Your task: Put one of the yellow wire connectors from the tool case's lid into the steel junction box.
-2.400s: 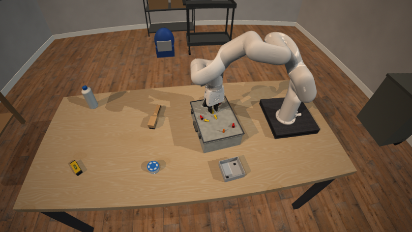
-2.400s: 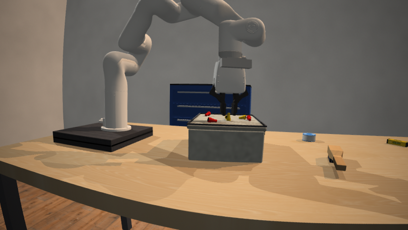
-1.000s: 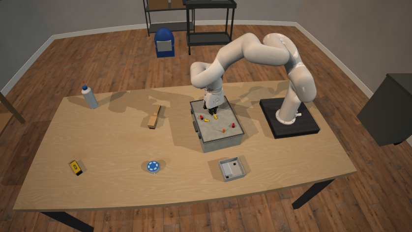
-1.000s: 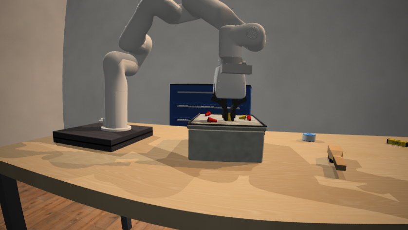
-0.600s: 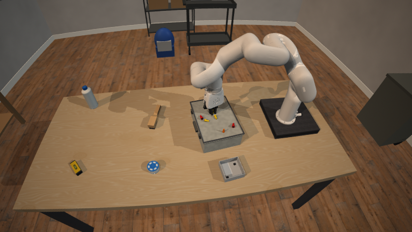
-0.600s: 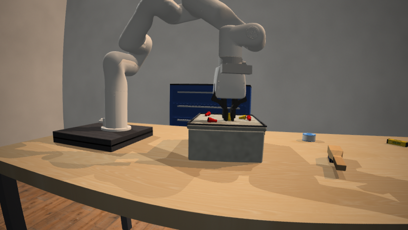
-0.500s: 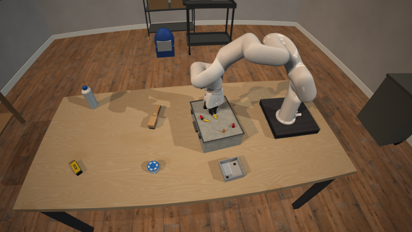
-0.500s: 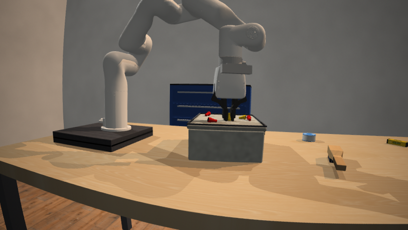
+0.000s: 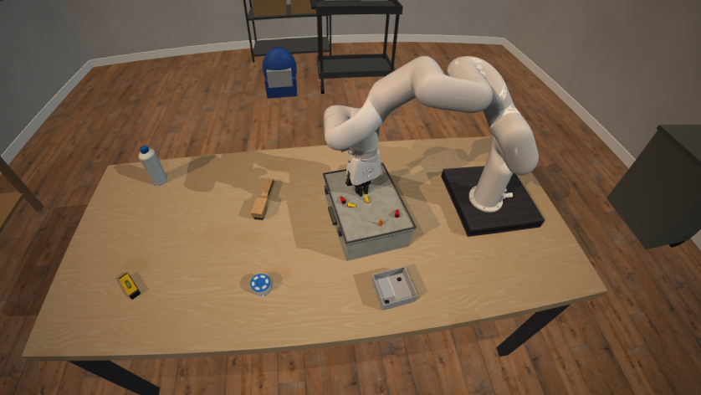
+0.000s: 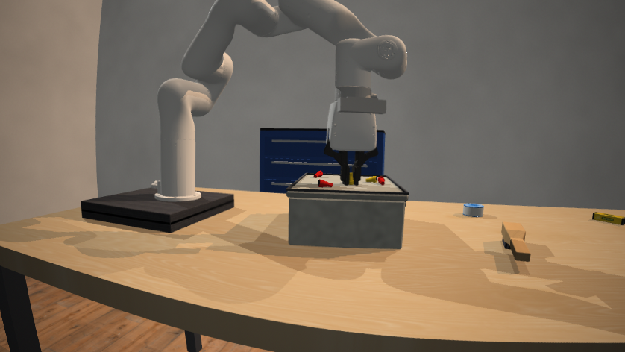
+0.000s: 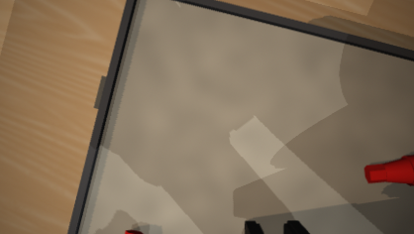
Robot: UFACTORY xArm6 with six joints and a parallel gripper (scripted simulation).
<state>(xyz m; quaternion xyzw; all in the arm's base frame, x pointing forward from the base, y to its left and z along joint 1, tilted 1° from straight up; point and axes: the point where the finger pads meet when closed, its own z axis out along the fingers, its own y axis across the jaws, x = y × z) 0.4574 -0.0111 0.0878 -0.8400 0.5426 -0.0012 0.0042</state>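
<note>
The grey tool case (image 9: 377, 245) (image 10: 345, 223) (image 11: 198, 124) stands mid-table with its flat lid (image 9: 377, 208) on top. My gripper (image 9: 365, 194) (image 10: 350, 180) (image 11: 273, 229) is down on the lid's back part, shut on a yellow wire connector (image 9: 366, 198) (image 10: 350, 176). A second yellow connector (image 9: 350, 203) (image 10: 371, 178) lies loose on the lid just beside it. Red connectors (image 9: 342, 199) (image 9: 396, 212) (image 10: 324, 183) (image 11: 391, 171) and an orange one (image 9: 380, 222) also lie on the lid. The open steel junction box (image 9: 401, 301) sits on the table in front of the case.
The arm's black base plate (image 9: 519, 220) (image 10: 144, 209) is right of the case. A wooden block (image 9: 262, 198) (image 10: 515, 241), a white bottle (image 9: 152, 166), a blue tape roll (image 9: 260, 284) (image 10: 473, 209) and a yellow level (image 9: 129, 285) (image 10: 608, 217) lie on the left half of the table.
</note>
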